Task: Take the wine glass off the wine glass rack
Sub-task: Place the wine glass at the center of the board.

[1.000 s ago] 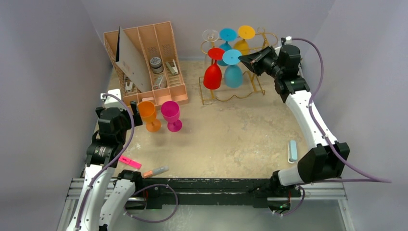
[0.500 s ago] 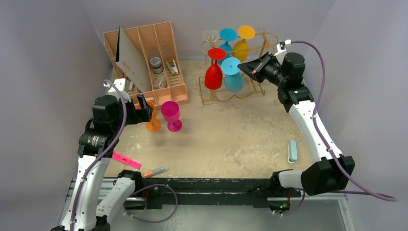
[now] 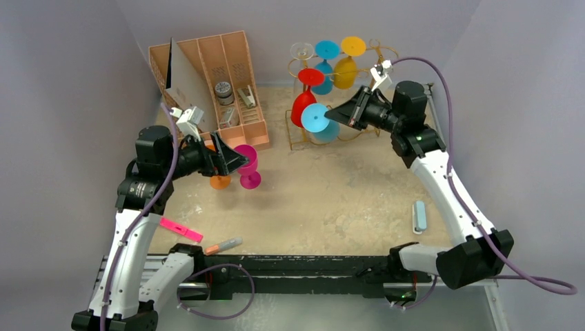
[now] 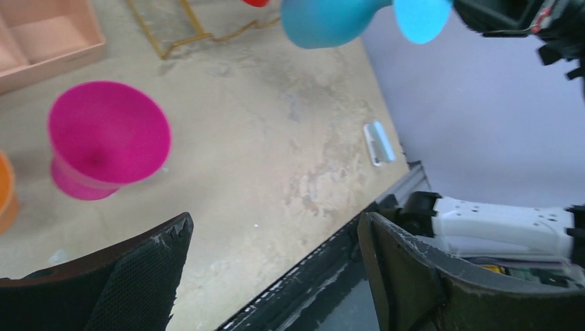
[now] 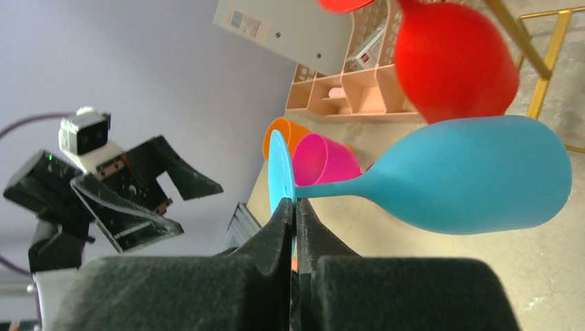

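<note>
The gold wire wine glass rack (image 3: pixel 376 55) stands at the back right, with red (image 3: pixel 304 105), yellow (image 3: pixel 345 69), blue (image 3: pixel 325 49) and clear glasses hanging on it. My right gripper (image 3: pixel 332 114) is shut on the foot disc of a blue wine glass (image 3: pixel 315 118). It holds the glass upside down in front of the rack, off the hanger arms. In the right wrist view my right gripper (image 5: pixel 294 203) pinches the disc, with the bowl (image 5: pixel 483 183) below the red glass (image 5: pixel 452 65). My left gripper (image 3: pixel 231 162) is open and empty beside the magenta glass (image 3: pixel 246 162).
A tan slotted organiser (image 3: pixel 214 83) stands at the back left. An orange glass (image 3: pixel 219 181) stands by the magenta one. A pink highlighter (image 3: pixel 181 229) and a marker (image 3: pixel 222 245) lie front left. A pale blue item (image 3: pixel 419 216) lies at the right.
My right gripper has drawn the blue glass forward and left off the rack arm and kept it upside down. My left arm has risen and swung right towards the magenta glass.
</note>
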Controlling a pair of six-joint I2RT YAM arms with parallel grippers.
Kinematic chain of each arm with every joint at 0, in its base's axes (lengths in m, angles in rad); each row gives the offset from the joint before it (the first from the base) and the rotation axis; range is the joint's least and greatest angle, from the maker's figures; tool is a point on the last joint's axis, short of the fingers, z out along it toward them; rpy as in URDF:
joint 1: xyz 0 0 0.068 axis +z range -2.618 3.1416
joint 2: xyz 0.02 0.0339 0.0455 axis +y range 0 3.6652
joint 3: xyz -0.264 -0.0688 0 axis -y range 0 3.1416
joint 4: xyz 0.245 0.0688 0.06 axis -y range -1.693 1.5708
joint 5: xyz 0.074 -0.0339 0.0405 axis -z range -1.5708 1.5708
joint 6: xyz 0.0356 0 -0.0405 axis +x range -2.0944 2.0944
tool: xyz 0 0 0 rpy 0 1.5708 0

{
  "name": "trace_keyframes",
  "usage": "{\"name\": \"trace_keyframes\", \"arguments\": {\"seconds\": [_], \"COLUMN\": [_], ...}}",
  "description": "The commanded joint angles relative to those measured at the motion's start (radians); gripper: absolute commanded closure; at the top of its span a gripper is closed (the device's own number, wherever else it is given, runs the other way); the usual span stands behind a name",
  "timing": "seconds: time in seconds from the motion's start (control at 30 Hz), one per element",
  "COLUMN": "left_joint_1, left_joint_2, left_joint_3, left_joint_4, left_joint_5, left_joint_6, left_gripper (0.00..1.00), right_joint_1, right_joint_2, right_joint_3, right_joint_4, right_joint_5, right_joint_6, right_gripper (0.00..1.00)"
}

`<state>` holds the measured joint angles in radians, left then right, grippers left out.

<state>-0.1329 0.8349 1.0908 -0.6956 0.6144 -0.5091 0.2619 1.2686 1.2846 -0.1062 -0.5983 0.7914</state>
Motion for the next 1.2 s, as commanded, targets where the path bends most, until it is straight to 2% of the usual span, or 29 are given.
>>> {"name": "trace_keyframes", "arguments": {"seconds": [0.0,0.17,0.37,0.57,0.7,0.83,0.93,1.17], "left_joint_1": [0.004,0.004,0.004,-0.010,-0.026,-0.038,-0.063,-0.208], "left_joint_2": [-0.002,0.010,0.032,0.045,0.042,0.041,0.047,0.074], "left_joint_3": [-0.016,-0.067,-0.002,-0.047,-0.017,-0.013,-0.032,-0.063], "left_joint_4": [0.131,0.231,0.149,0.282,0.252,0.264,0.273,0.325], "left_joint_5": [0.170,0.237,0.261,0.345,0.362,0.406,0.418,0.332], "left_joint_6": [-0.100,-0.171,-0.092,-0.184,-0.149,-0.146,-0.149,-0.161], "left_gripper": [0.13,0.16,0.16,0.20,0.24,0.30,0.40,0.58], "right_joint_1": [0.042,0.118,0.182,0.274,0.330,0.351,0.362,0.374], "right_joint_2": [-0.037,-0.007,0.007,0.061,0.098,0.115,0.126,0.129], "right_joint_3": [-0.001,0.021,0.032,0.084,0.132,0.145,0.156,0.163], "right_joint_4": [-0.027,-0.028,-0.054,-0.093,-0.108,-0.108,-0.114,-0.137], "right_joint_5": [-0.101,-0.199,-0.229,-0.303,-0.303,-0.309,-0.317,-0.310], "right_joint_6": [-0.110,-0.136,-0.164,-0.193,-0.200,-0.211,-0.213,-0.222], "right_gripper": [1.00,1.00,1.00,1.00,1.00,1.00,1.00,1.00]}}
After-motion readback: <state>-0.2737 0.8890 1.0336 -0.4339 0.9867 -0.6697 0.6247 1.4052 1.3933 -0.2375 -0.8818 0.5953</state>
